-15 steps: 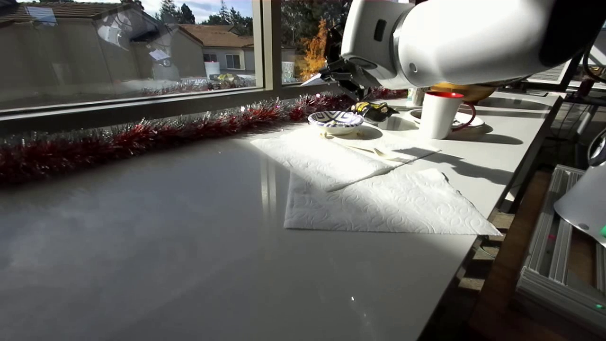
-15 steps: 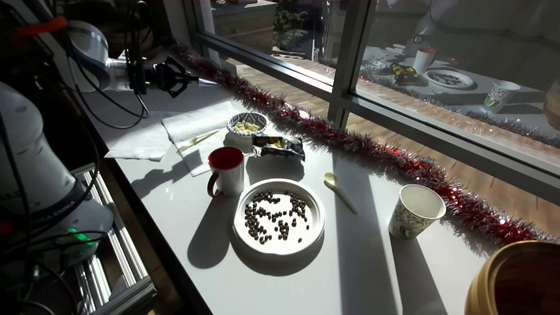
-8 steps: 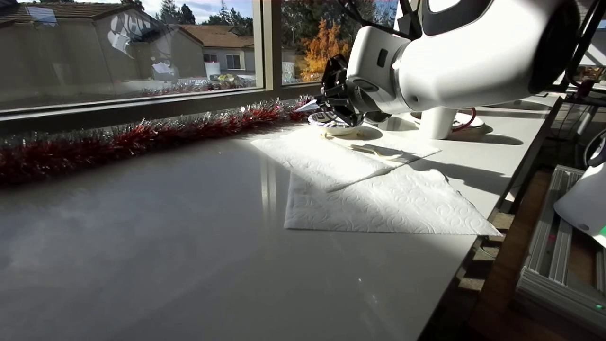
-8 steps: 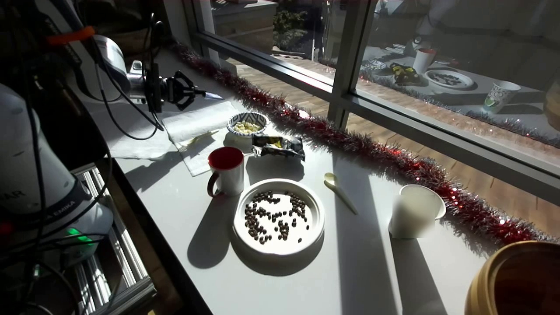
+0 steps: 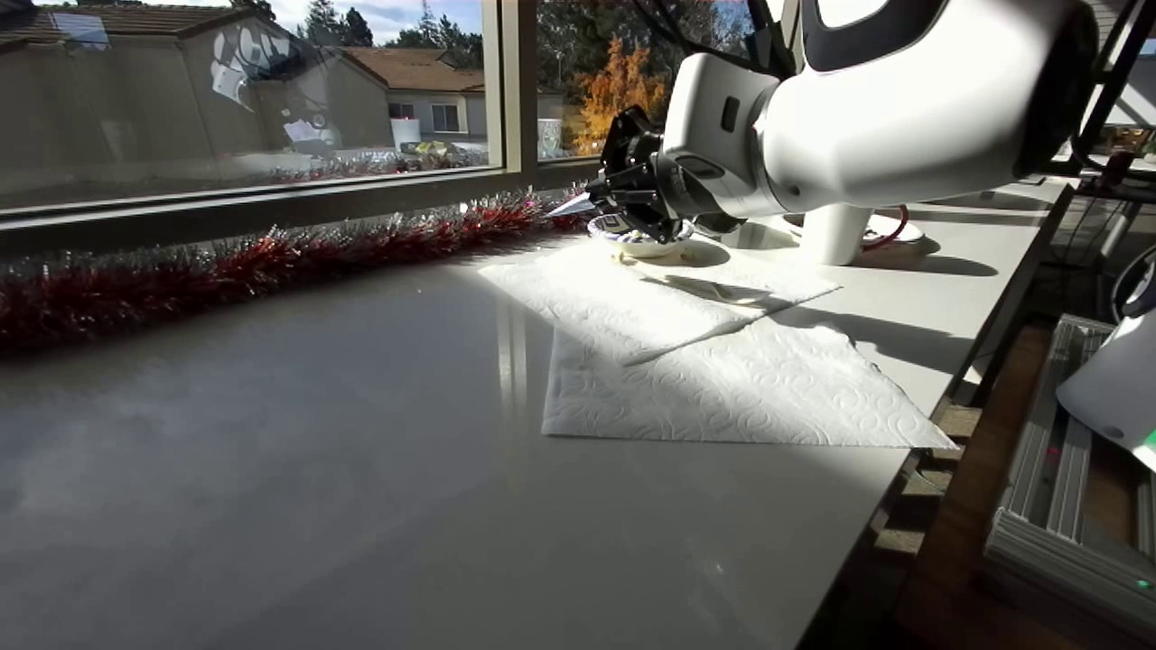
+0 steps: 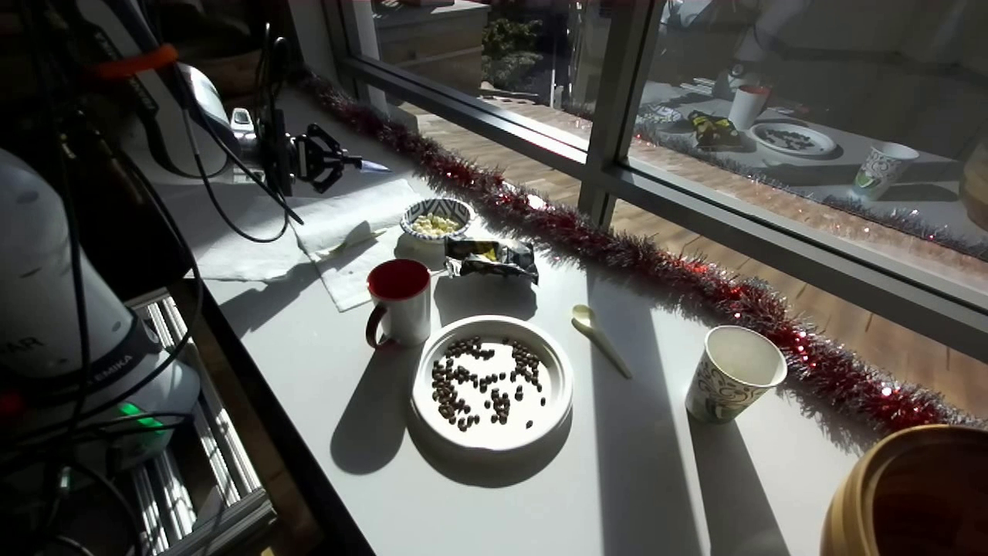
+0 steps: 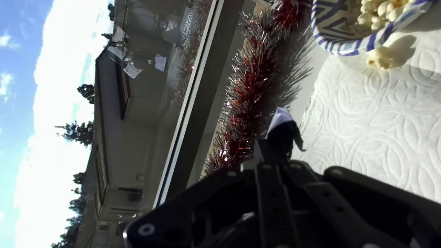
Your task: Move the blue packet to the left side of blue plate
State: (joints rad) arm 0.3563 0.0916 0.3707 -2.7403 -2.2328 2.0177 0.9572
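My gripper (image 6: pixel 358 163) is shut on the blue packet (image 6: pixel 375 167), which sticks out past the fingertips. In the wrist view the packet (image 7: pixel 283 124) is pale bluish where lit and almost black in shade; its inner part is hidden between the fingers. The blue plate (image 7: pixel 346 47) is a small patterned dish with a blue-striped rim, holding popcorn; it stands on the table in both exterior views (image 6: pixel 438 207). In an exterior view my gripper (image 5: pixel 596 194) is above the table and partly covers the plate (image 5: pixel 646 248). Packet and plate are apart.
Paper towels (image 5: pixel 741 388) lie by the plate. A black-yellow bag (image 6: pixel 494 262), a white mug (image 6: pixel 413 313), a white plate with beans (image 6: pixel 494 436), a spoon (image 6: pixel 602 344), a paper cup (image 6: pixel 729 390) and a brown bowl (image 6: pixel 841 494) stand beyond. Red tinsel (image 6: pixel 633 239) runs along the window.
My gripper has come down and closer to the blue plate with the packet still held, mostly in the earlier half second. The plate, bag and mug have not moved.
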